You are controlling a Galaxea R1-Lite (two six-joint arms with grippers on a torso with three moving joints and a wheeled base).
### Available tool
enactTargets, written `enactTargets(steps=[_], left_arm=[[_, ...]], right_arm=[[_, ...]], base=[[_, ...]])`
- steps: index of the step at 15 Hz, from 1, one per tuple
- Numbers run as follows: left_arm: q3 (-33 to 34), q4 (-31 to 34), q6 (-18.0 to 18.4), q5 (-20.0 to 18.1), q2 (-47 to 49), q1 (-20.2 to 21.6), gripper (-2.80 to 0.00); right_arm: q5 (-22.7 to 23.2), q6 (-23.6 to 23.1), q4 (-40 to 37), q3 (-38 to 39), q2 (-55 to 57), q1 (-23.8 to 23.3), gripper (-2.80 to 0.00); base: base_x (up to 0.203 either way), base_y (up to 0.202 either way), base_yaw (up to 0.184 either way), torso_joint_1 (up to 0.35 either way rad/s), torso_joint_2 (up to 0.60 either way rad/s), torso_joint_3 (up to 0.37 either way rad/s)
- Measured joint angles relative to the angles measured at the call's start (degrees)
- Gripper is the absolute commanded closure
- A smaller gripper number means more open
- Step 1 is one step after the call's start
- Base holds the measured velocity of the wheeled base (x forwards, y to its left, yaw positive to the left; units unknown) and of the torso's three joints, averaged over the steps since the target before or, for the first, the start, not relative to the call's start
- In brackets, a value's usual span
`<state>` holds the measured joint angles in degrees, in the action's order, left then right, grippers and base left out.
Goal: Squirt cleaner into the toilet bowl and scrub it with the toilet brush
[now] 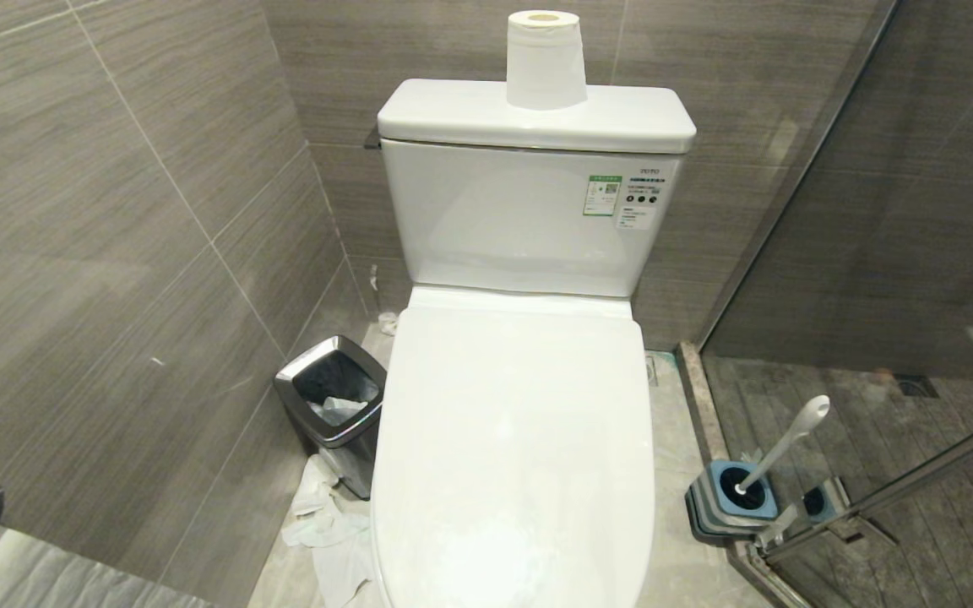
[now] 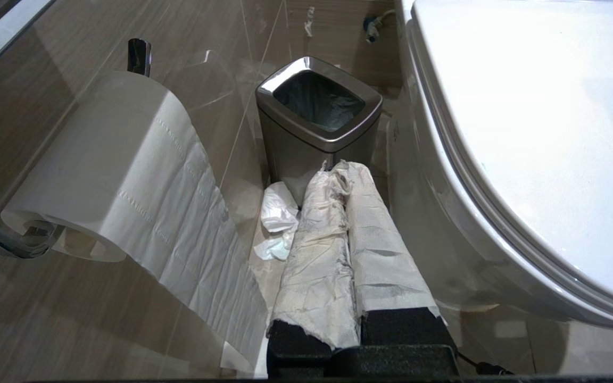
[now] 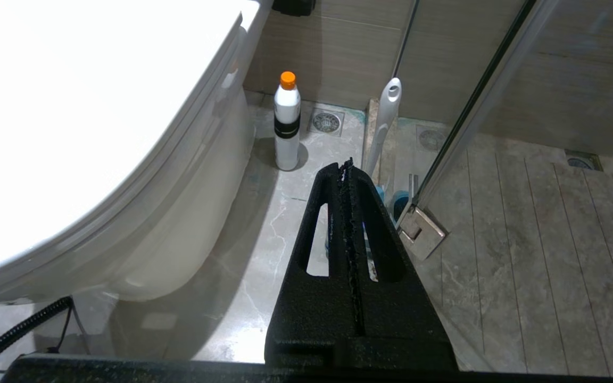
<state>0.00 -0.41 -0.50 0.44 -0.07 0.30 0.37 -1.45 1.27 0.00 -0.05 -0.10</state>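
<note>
From my head camera the toilet bowl [image 1: 512,456] sits dead centre with its glossy white lid down, so I cannot see the basin or any cleaner in it. Its near end is cut off by the frame. A paper roll [image 1: 545,59] stands on the cistern behind the toilet.

The toilet brush [image 1: 782,452] is right of the toilet, its slim pale handle leaning out of a square blue-and-grey holder [image 1: 731,498] on the floor by the glass shower door [image 1: 892,253]; the bristle head is hidden inside the holder. My right wrist camera also picks up a white bottle with an orange cap [image 3: 287,122] standing upright on the floor beside the toilet's base; I cannot read its label.

Left of the toilet stands a square brushed-steel bin [image 2: 317,114] with a black liner, crumpled tissue [image 2: 280,218] on the floor by it.

Neither arm shows in the head view. The left claw [image 2: 338,175] is closed, its fingers wrapped in wrinkled, stained white paper, pointing at the bin. The right claw [image 3: 346,167] is closed too, bare rough black fingers pressed together, holding nothing, partly covering the holder.
</note>
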Motion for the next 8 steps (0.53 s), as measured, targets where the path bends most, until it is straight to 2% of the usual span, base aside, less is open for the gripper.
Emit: enactTargets(steps=[8], left_arm=[[0.0,0.0,-0.01,0.04,0.0,0.02,0.0]], right_arm=[[-0.02,-0.02,0.02,0.0,0.0,0.0,0.0]], base=[[0.0,0.0,0.0,0.0,0.0,0.0]])
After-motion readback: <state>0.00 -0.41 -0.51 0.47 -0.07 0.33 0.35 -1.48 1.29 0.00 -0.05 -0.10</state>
